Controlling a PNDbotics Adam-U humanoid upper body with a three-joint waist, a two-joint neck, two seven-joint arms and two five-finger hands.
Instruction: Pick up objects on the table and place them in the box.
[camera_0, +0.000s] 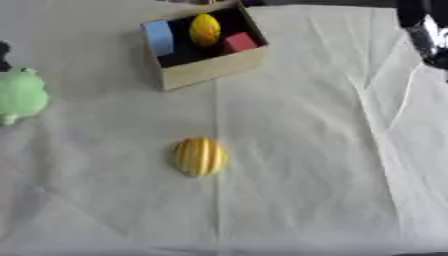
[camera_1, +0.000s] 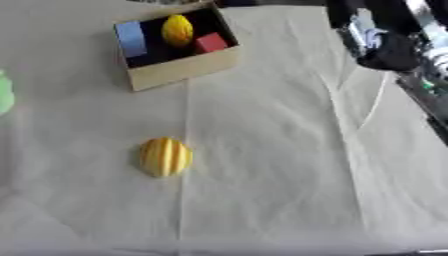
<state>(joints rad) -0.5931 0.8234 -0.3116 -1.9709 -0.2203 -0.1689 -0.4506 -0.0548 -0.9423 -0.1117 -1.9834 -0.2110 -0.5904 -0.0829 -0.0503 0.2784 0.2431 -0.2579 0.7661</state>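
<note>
left eye view: the yellow ribbed object (camera_0: 199, 156) lies alone near the middle of the cloth-covered counter (camera_0: 324, 165), its long axis running roughly left to right. the box (camera_0: 203, 45) sits well beyond it, up and slightly left, already holding a blue block (camera_0: 158, 37), a yellow lemon-shaped piece (camera_0: 205, 29) and a red cube (camera_0: 238, 42). a green plush toy (camera_0: 19, 95) rests at the left edge.

right eye view: the right hand (camera_1: 385, 47) hangs at the upper right, well apart from the ribbed object, which lies down and left of it; whether its fingers are apart or together cannot be told. the left hand does not show, so the right looks the likelier to reach.
</note>
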